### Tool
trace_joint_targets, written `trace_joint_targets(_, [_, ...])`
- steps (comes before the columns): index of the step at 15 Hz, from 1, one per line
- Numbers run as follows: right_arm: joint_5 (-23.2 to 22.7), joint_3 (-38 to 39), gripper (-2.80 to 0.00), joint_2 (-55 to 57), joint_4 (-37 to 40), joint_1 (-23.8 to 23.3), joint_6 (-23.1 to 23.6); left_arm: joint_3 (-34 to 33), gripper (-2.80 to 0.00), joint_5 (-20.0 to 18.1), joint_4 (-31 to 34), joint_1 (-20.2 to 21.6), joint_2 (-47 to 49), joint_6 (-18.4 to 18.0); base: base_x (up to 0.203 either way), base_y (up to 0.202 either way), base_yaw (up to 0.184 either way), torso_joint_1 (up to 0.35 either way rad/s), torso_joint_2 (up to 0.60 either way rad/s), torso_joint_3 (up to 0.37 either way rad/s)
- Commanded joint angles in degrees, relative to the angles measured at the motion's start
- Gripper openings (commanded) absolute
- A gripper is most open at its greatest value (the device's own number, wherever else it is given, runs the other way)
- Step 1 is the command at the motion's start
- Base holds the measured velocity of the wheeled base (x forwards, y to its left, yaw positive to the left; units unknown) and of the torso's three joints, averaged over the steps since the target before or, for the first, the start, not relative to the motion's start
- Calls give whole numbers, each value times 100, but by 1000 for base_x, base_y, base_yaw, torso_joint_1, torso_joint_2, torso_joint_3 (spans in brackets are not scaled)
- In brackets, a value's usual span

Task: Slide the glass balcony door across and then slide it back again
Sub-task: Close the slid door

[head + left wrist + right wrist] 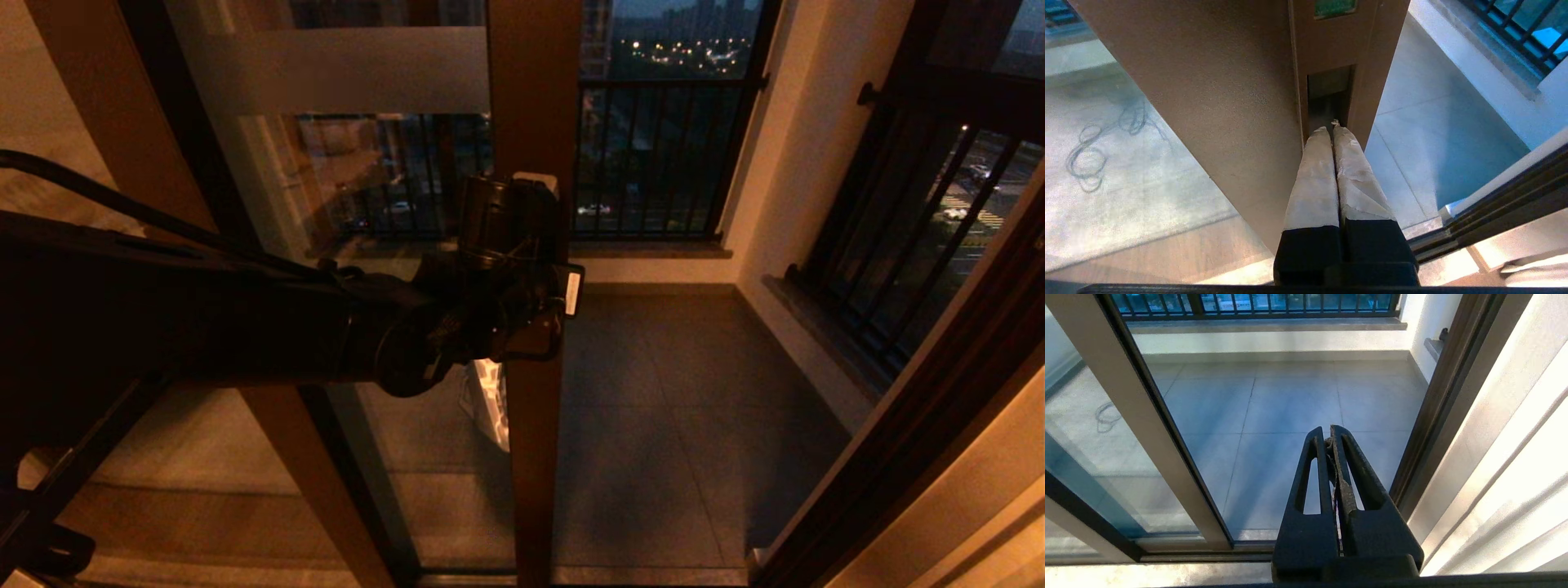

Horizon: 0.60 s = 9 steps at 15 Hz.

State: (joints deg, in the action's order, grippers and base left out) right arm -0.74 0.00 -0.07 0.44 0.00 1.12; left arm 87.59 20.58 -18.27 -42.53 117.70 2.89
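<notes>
Reddish-brown metal framed the glass balcony door (535,90), whose upright edge post stood in the middle of the scene, running from floor to top, with its glass pane and a frosted band (343,69) stretching away to the left. To the right of the post lay an open gap onto the tiled balcony floor (678,392), bounded far right by the dark door frame (922,425). The left gripper (1332,127) reached in from the left, its pale wrapped fingers (1314,179) pressed together with nothing between them, their tips poked into the small dark recessed handle (1329,96) on the post's near face. The post's long axis was vertical, and the gripper met it roughly square on, so I judged that a sideways push would carry the door along its track. The left arm was plainly the nearer one. The right gripper (1329,435) hung parked low on the right, also clenched on nothing, pointing at the open gap and well apart from the door.
</notes>
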Motion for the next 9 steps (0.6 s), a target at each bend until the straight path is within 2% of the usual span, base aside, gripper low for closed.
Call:
trace_joint_targets(1, [-5,18,-280,-1,0,0,2,-32,-280,25,-1,-1,-72,1,0,0,0,0,0,0])
trace_joint_targets(9, [-5,18,-280,-1,0,0,2,-115,-280,34,-36,20,-66,-33,0,0,0,0,0,0])
